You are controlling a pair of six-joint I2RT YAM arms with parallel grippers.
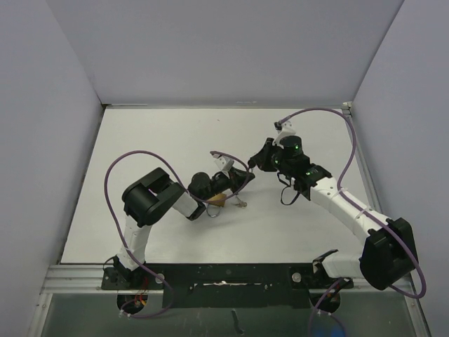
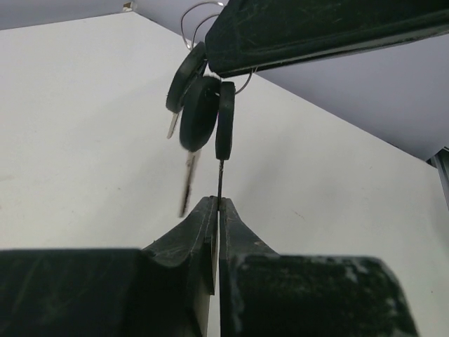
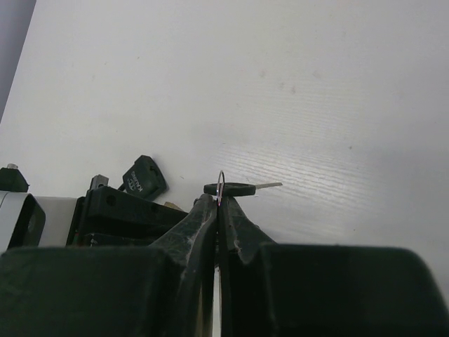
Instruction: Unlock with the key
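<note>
**A:** Where is the black-headed steel key [image 2: 224,123]?

**B:** Between both arms. The left claw [image 2: 219,203] is clenched on its blade, and the long axis runs straight out from that claw. The right claw [image 3: 219,201] is clenched on the thin wire ring [image 3: 220,181].

**A:** And the lock?

**B:** Only the top view shows a brass-coloured lump [image 1: 218,199] on the white desk [image 1: 175,140], nearer the left arm. I think it is the lock.

Middle of bench [image 1: 168,140]: left end effector [image 2: 218,205] left, right end effector [image 3: 219,202] right and slightly behind, tips near. In right end effector: key ring [image 3: 220,181]. On ring: key [image 2: 225,121], blade between left fingertips; two other keys [image 2: 198,112] just beside it.
</note>
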